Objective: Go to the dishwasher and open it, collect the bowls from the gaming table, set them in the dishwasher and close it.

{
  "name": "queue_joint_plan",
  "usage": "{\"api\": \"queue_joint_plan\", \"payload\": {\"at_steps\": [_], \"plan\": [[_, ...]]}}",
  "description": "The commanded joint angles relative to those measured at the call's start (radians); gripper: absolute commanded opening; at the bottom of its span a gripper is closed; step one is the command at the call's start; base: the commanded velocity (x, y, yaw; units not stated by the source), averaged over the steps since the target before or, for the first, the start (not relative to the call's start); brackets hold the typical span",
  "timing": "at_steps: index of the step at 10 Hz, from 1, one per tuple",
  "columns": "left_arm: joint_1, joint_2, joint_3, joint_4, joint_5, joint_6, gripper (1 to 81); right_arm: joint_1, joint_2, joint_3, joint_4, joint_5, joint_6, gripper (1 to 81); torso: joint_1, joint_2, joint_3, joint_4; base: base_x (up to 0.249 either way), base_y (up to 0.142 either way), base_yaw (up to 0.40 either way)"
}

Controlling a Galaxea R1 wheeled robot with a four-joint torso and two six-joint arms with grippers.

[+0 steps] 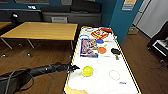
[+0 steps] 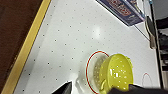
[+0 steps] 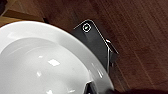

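1. Your left tool (image 1: pixel 74 67) reaches in over the near left edge of the desk (image 1: pixel 100 82), just beside the yellow bowl (image 1: pixel 87 71). You cannot tell from any view how far its fingers are spread, or whether they touch the bowl.
2. In the left wrist view the yellow bowl (image 2: pixel 115 73) stands upright, with its open, speckled inside facing the camera. It rests on a red ring (image 2: pixel 93 62) marked on the white top, and part of it lies over that ring.
3. A round bowl has no long axis to report. Its mouth faces up, open to the wrist camera's view.
4. In the right wrist view a white bowl (image 3: pixel 42 62) sits very close to the camera, hollow side up, above a brown wood floor (image 3: pixel 140 37). Your right tool grips it by the rim.
5. Further up the desk you have an orange bowl (image 1: pixel 102 50), with a black paddle (image 1: pixel 115 51) well apart from the yellow bowl. A flat printed box (image 1: pixel 88 47) lies just beside the orange bowl.
6. A yellow-topped table (image 1: pixel 42 30) stands to the left of the desk, apart from it.
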Motion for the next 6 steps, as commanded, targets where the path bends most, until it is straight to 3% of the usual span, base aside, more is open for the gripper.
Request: {"api": "queue_joint_plan", "payload": {"at_steps": [1,3,6], "plan": [[-0.150,0.054,-0.071,0.009,0.034,-0.007,81.1,0.029,-0.036,-0.004,-0.022,-0.079,-0.001,1.0,0.000,0.000,0.000,0.000,0.000,0.000,0.000],[-0.150,0.163,-0.201,0.009,0.037,-0.021,81.1,0.040,-0.021,-0.016,-0.021,-0.097,-0.001,1.0,0.000,0.000,0.000,0.000,0.000,0.000,0.000],[-0.150,0.259,-0.296,0.014,0.040,-0.021,81.1,0.040,-0.015,-0.024,-0.018,-0.097,-0.001,1.0,0.000,0.000,0.000,0.000,0.000,0.000,0.000]]}}
